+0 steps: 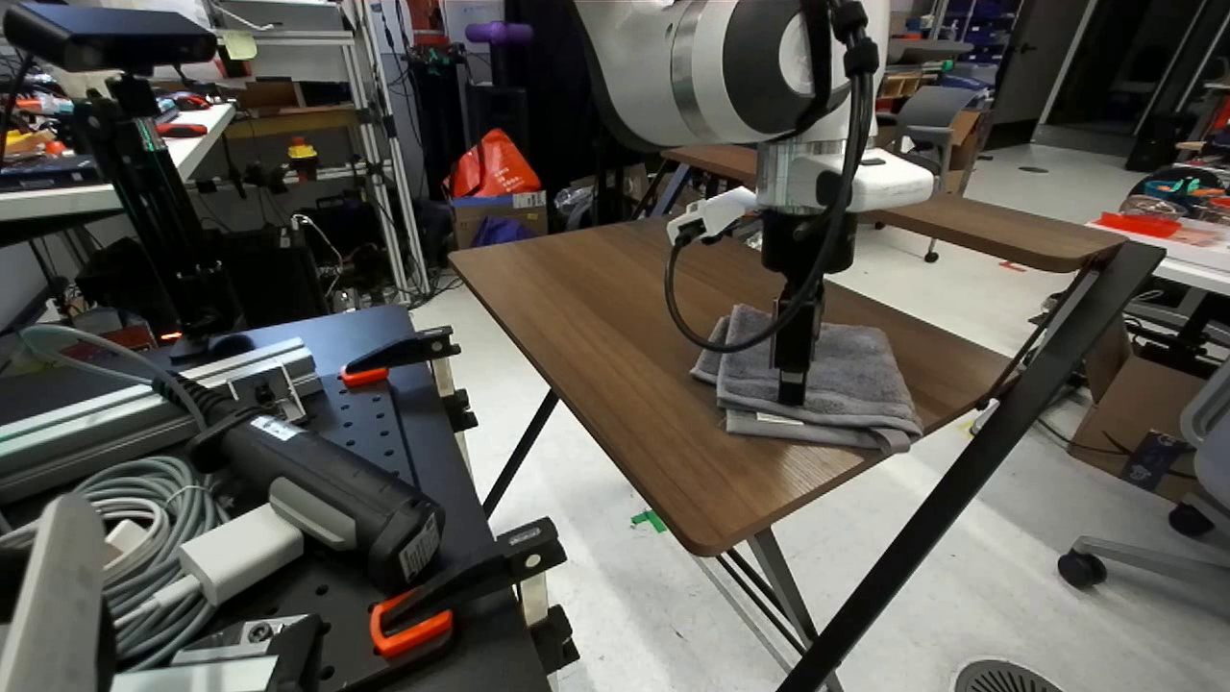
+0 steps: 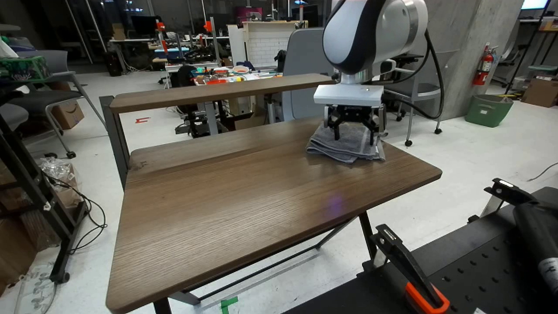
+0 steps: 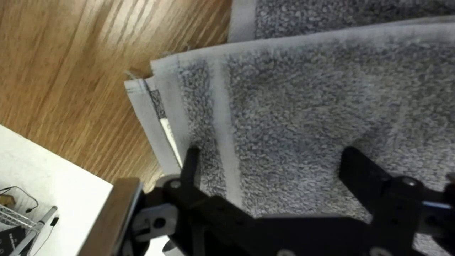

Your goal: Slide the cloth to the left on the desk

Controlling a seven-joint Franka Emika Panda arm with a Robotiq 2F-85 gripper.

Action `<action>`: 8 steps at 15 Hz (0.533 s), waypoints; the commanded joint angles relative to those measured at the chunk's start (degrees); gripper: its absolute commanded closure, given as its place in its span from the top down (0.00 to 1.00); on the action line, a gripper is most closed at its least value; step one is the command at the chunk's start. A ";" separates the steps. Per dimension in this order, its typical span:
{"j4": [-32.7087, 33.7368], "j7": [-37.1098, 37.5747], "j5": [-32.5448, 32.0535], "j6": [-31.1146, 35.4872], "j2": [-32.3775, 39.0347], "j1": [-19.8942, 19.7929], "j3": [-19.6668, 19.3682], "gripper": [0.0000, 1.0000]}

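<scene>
Nearest in an exterior view: black bench (image 1: 404,442), coiled grey cable (image 1: 183,500) on it; orange-tipped clamp (image 1: 519,555) at the bench's right edge. Next, brown desk (image 1: 596,317). Arm (image 1: 692,72) bends down from above, wrist upright, gripper (image 3: 269,153) pointing straight down. Wrist view: fingers (image 3: 362,169) spread well apart over the cloth (image 3: 295,106), one by its hem and pale stripe, the other farther in. Whether the tips touch, cannot tell. Cloth grey, folded, layers uneven; lies on the desk, toward its right in both exterior views. Far right: slanting black leg (image 1: 972,471), part of a grey chair (image 1: 1213,447).
</scene>
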 commanded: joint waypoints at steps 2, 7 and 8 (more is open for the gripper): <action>0.58 -3.58 1.07 -1.24 1.52 2.05 0.03 1.00; -1.56 -6.64 0.61 -1.60 1.68 5.05 0.69 1.00; -2.15 -7.04 0.44 -1.46 1.49 5.96 0.77 1.00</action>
